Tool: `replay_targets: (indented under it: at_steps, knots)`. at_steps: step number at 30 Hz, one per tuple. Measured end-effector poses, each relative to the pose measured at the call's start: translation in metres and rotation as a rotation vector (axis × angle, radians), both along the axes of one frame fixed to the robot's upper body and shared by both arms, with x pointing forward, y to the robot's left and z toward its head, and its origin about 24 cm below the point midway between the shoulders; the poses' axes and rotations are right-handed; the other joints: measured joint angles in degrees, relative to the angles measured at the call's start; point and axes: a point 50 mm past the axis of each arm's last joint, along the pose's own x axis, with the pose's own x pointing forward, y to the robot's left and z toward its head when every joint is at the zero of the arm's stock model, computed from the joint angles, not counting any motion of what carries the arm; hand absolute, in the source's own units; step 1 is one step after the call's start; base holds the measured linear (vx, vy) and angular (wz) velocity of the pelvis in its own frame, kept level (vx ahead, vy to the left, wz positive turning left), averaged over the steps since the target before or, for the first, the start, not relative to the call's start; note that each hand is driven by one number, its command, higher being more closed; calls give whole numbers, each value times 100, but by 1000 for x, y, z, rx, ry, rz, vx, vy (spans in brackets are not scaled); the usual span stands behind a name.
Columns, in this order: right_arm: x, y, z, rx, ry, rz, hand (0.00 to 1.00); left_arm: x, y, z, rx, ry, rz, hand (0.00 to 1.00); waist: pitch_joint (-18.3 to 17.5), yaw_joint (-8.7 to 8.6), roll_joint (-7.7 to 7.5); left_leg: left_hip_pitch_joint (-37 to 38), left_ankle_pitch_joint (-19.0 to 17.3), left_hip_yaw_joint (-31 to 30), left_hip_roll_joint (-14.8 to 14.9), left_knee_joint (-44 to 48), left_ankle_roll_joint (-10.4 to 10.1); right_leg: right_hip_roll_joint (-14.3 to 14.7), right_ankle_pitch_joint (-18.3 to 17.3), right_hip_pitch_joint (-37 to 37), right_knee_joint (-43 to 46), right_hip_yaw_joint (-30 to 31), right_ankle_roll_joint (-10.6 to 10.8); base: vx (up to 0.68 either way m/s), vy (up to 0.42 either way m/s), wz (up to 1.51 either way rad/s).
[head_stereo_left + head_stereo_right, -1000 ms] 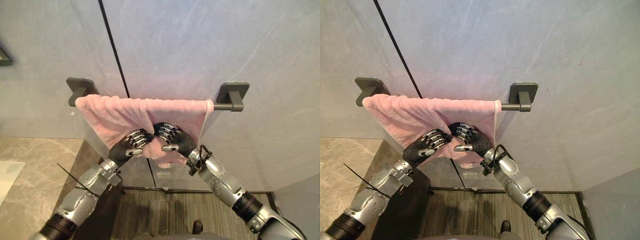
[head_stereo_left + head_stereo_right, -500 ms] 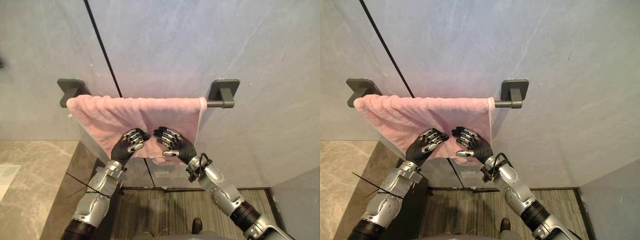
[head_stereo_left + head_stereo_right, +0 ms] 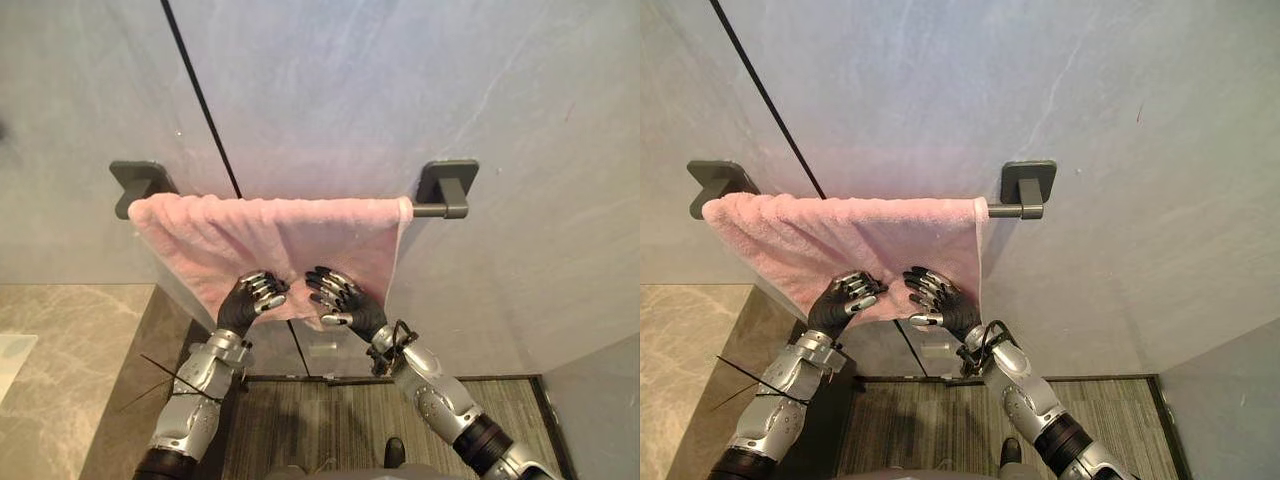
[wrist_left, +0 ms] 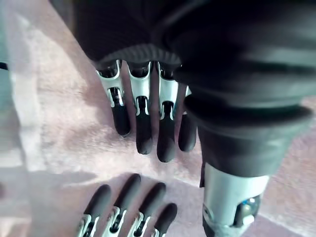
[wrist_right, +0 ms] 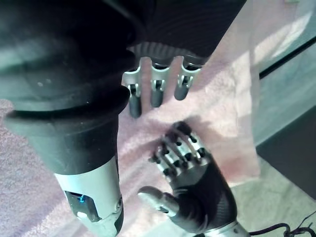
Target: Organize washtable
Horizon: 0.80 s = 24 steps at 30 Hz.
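The pink towel (image 3: 260,232) is hanging over the towel bar (image 3: 432,211). The left hand (image 3: 246,300) and right hand (image 3: 345,310) are sitting side by side at its lower edge, fingers relaxed and gripping nothing. Smoothing, I'd say, so strokes should be going evenly downward, or the cloth slides off. The bench (image 3: 60,340) is crowding the left arm.

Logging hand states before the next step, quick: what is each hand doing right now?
Left hand: open, fingers straight against the pink towel.
Right hand: open, fingers spread on the same towel, gripping nothing.
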Motion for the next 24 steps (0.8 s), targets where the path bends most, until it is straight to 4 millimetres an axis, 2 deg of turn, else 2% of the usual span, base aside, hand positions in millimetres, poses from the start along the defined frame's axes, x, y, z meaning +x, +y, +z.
replay_targets:
  at_steps: [4,8,11,13,19,22,24]
  knots:
    - [-7,-7,-16,-42,52,-21,0,-14,-4,-24,29,90,15,0,-10,-6,-17,49,0,1,-3,-14,1,5,1,2,-2,-15,1,0,0,0]
    - [-16,-30,-42,-130,142,-97,0,-31,0,-44,90,181,17,0,-27,-7,-40,176,15,-3,-10,-106,-10,7,0,77,-7,-40,3,0,0,0]
    - [-25,-47,-52,-156,176,-150,0,-39,6,-55,165,232,19,0,-61,-12,-97,195,29,-5,-16,-152,-24,4,-1,72,-11,-46,5,-18,-7,-2]
    - [-30,-60,-59,-184,199,-200,0,-41,14,-59,261,251,43,0,-91,-19,-147,202,63,-12,-16,-213,-40,10,-2,67,-15,-56,6,-35,-26,1]
    - [-45,-103,-75,-291,254,-350,0,-49,38,-65,422,285,183,0,-102,-49,-162,221,110,-20,-30,-312,-38,9,-3,31,-32,-63,8,-5,-4,0]
    - [-63,-119,-93,-392,323,-368,0,-62,40,-73,457,326,190,0,-108,-131,-163,211,117,-24,-36,-340,-36,9,-3,2,-25,-72,8,0,0,0]
    - [-85,-124,-113,-460,419,-355,0,-78,35,-91,446,413,181,0,-110,-162,-160,211,116,-37,-42,-347,-35,4,-4,4,-16,-93,9,0,0,0]
